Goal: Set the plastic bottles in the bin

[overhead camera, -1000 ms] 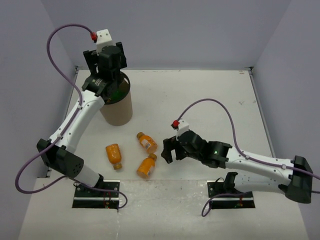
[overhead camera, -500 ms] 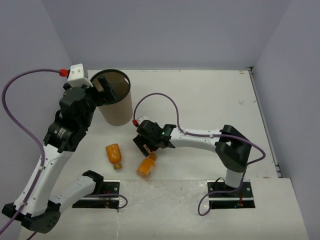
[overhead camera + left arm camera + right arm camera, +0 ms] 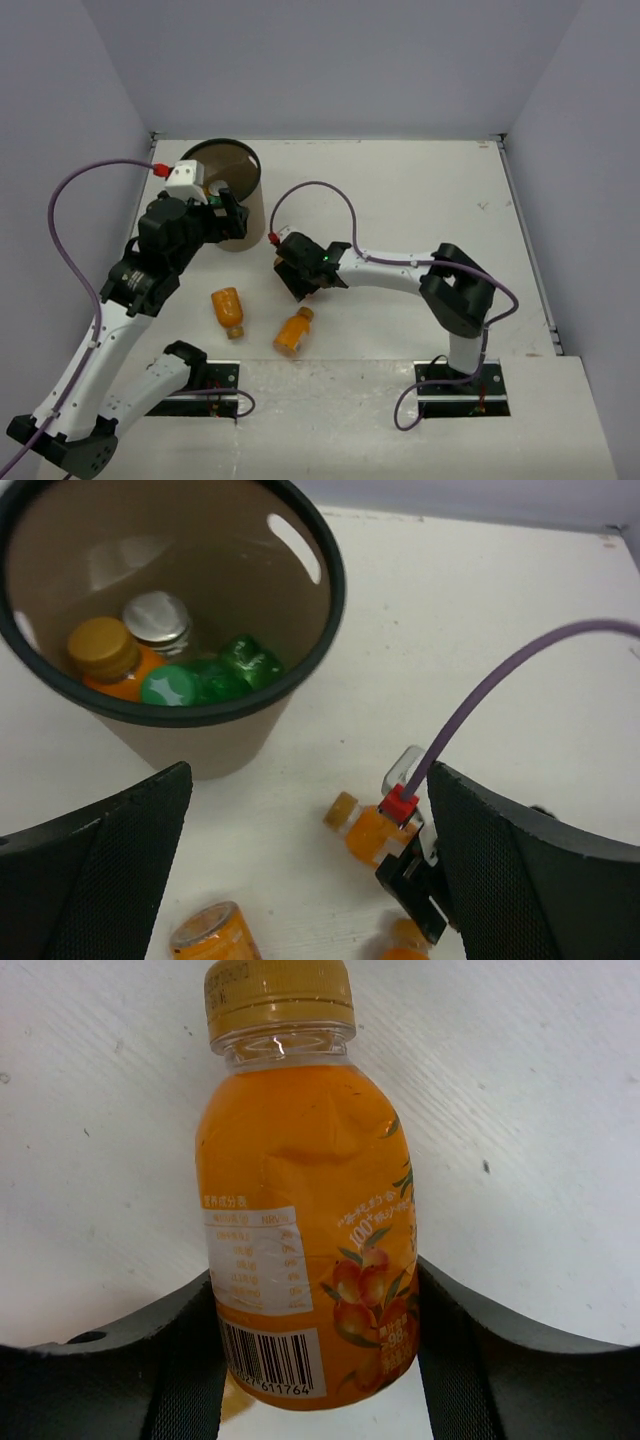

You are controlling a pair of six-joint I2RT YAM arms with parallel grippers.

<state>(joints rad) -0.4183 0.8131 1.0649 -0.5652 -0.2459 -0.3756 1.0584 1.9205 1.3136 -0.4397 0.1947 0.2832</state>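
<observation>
The brown bin (image 3: 247, 160) stands at the far left of the table. In the left wrist view the bin (image 3: 310, 630) holds an orange-capped bottle (image 3: 100, 650), a silver-capped clear bottle (image 3: 157, 618) and one green bottle (image 3: 200, 680). Three orange bottles lie on the table. One orange bottle (image 3: 300, 1210) lies between the pads of my right gripper (image 3: 315, 1285), which press on both its sides; from above, my right gripper (image 3: 298, 277) hides most of it. The other two orange bottles (image 3: 228, 309) (image 3: 293, 332) lie loose nearer the arms. My left gripper (image 3: 228, 212) hangs open and empty at the bin's near side.
Grey walls close in the table on three sides. The right arm's purple cable (image 3: 315, 190) arches over the table's middle. Both arm bases (image 3: 195, 388) sit at the near edge.
The left gripper has come off the bin's top and dropped back to its near side. The right arm reached left to the orange bottle, and its jaws have closed on it.
</observation>
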